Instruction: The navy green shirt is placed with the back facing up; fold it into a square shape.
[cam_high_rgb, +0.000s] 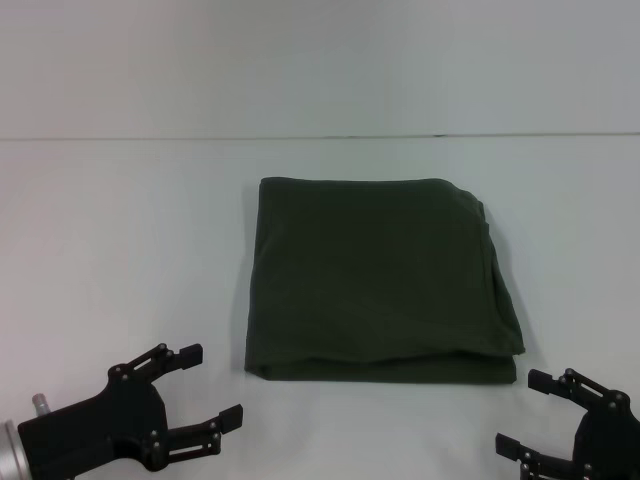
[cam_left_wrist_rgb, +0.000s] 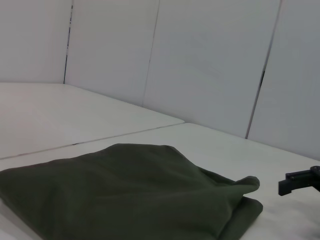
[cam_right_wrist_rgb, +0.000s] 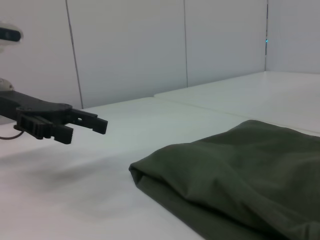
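Note:
The navy green shirt (cam_high_rgb: 378, 278) lies folded into a roughly square stack in the middle of the white table, plain side up, no lettering showing. It also shows in the left wrist view (cam_left_wrist_rgb: 125, 192) and the right wrist view (cam_right_wrist_rgb: 240, 175). My left gripper (cam_high_rgb: 205, 390) is open and empty, low at the near left, apart from the shirt's near left corner. It shows in the right wrist view (cam_right_wrist_rgb: 82, 127) too. My right gripper (cam_high_rgb: 525, 412) is open and empty at the near right, just off the shirt's near right corner; one of its fingers (cam_left_wrist_rgb: 300, 181) shows in the left wrist view.
The white table (cam_high_rgb: 120, 250) spreads around the shirt on all sides. A white panelled wall (cam_high_rgb: 320, 60) stands behind it, with the table's far edge along its foot.

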